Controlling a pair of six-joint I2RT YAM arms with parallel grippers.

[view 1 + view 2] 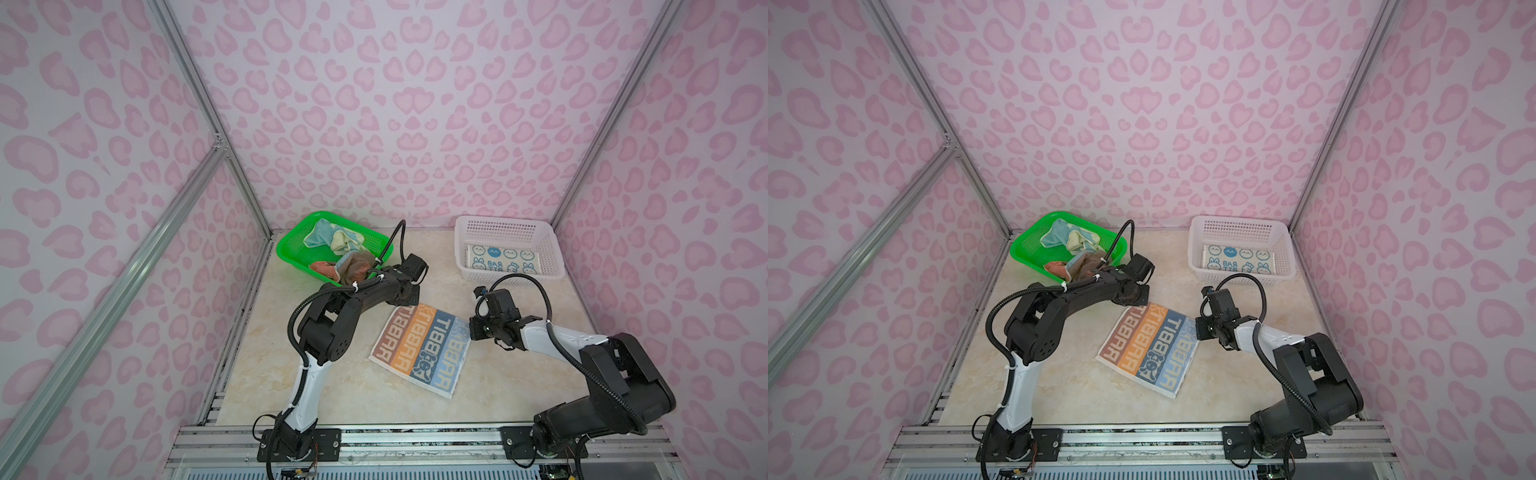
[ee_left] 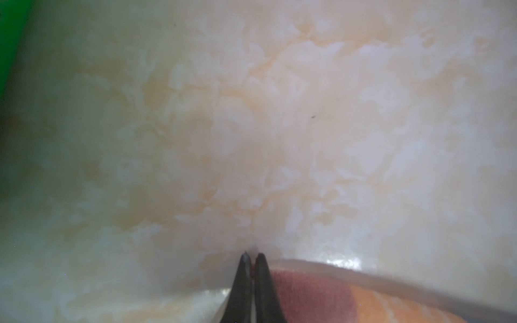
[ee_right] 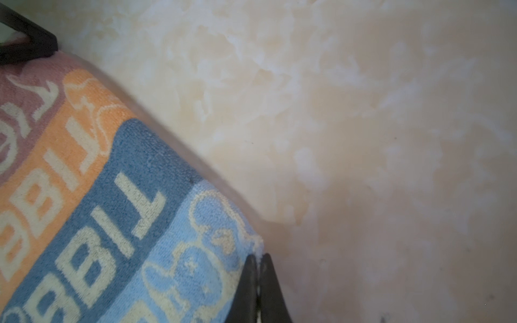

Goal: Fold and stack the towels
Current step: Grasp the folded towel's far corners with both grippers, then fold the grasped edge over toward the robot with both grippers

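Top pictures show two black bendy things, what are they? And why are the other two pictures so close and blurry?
They are two robot arms, seen by a camera looking down from above. The close pictures come from small cameras on each arm's wrist. On the marble-look table lies a striped towel with letters, spread flat. The left gripper and right gripper are both shut, each pinching a far corner of it. A green basket holds crumpled towels. A white basket holds a neat rabbit towel.
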